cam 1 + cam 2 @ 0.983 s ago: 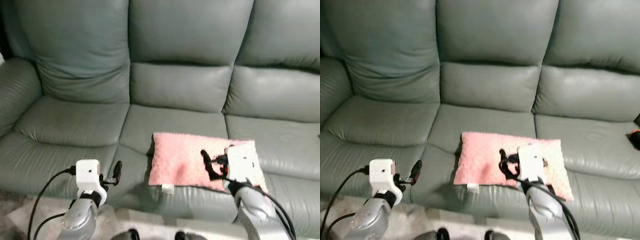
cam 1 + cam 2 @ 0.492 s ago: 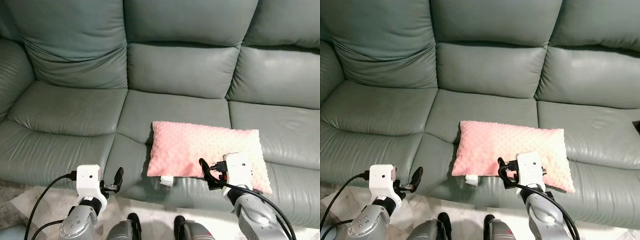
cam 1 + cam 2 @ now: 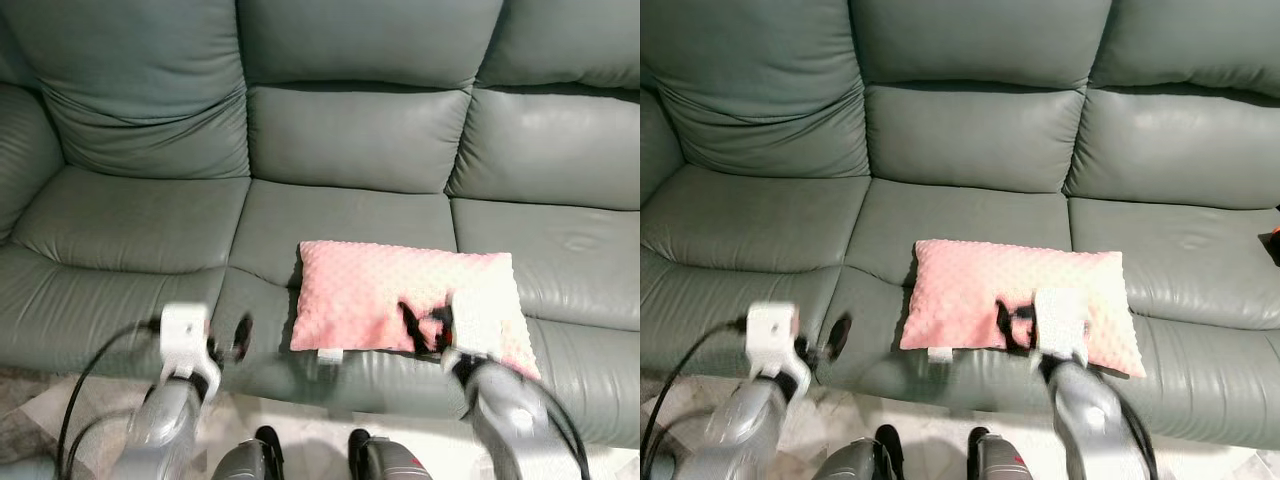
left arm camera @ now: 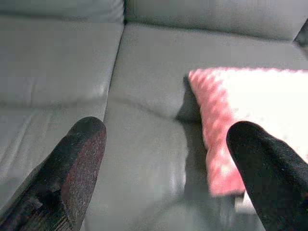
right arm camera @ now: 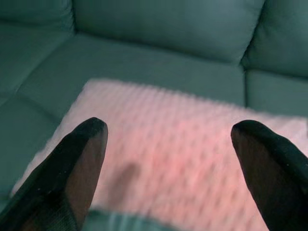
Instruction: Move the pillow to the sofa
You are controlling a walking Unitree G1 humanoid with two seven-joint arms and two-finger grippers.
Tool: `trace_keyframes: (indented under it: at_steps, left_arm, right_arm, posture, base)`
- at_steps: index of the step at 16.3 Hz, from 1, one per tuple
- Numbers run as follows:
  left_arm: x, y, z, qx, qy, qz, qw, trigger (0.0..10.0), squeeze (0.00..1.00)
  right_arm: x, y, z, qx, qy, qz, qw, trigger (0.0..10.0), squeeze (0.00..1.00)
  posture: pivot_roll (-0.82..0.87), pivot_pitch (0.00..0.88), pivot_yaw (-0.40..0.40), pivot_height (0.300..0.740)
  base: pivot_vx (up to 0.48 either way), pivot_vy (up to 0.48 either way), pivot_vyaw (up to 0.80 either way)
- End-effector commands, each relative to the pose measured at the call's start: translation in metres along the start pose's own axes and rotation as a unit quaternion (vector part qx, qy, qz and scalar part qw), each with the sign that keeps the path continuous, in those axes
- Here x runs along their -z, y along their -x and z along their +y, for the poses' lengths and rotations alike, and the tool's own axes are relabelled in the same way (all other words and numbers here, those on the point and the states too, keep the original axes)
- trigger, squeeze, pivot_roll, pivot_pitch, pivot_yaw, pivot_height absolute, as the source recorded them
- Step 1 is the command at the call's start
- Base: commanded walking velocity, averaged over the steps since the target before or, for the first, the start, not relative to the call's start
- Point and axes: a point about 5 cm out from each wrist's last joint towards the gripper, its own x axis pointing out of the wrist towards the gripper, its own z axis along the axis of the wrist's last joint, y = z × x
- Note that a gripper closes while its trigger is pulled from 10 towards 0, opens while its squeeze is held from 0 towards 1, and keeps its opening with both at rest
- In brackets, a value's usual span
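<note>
Pillow (image 3: 400, 298) flat on sofa (image 3: 350, 140) mid seat

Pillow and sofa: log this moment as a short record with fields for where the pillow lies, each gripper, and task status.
pillow: pink pillow lying flat on the sofa's middle seat cushion, near the front edge
white tag: white tag at the pillow's front edge
left gripper: left gripper open, holding nothing, above the seat beside the pillow
right gripper: right gripper open, holding nothing, over the pillow
task status: pillow already on the sofa
</note>
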Motion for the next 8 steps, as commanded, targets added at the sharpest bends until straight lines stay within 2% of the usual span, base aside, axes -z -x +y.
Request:
trace_keyframes:
  at_steps: [1, 3, 5, 8]
  left_arm:
    - [0.001, -0.004, 0.005, -0.014, 0.000, 0.001, 1.000, 10.0, 0.00]
    - [-0.016, -0.015, 0.004, -0.018, -0.015, -0.037, 0.999, 10.0, 0.00]
    - [-0.043, -0.021, 0.010, -0.053, -0.047, -0.104, 0.992, 10.0, 0.00]
    - [-0.079, -0.017, 0.009, -0.055, -0.057, -0.178, 0.981, 10.0, 0.00]
  right_arm:
    - [0.001, -0.004, -0.003, 0.010, -0.003, -0.003, 1.000, 10.0, 0.00]
    - [-0.012, -0.011, -0.008, 0.020, 0.008, -0.032, 0.999, 10.0, 0.00]
    - [-0.036, -0.012, -0.013, 0.036, 0.028, -0.091, 0.995, 10.0, 0.00]
    - [-0.052, -0.004, -0.017, 0.052, 0.038, -0.130, 0.989, 10.0, 0.00]
  posture:
    - [-0.13, 0.176, 0.045, 0.740]
    - [-0.14, 0.140, 0.046, 0.740]
    - [-0.15, 0.092, 0.048, 0.740]
    - [-0.16, 0.060, 0.054, 0.740]
  base:
    - [0.000, 0.000, 0.00]
    - [0.000, 0.000, 0.00]
    - [0.000, 0.000, 0.00]
    - [0.000, 0.000, 0.00]
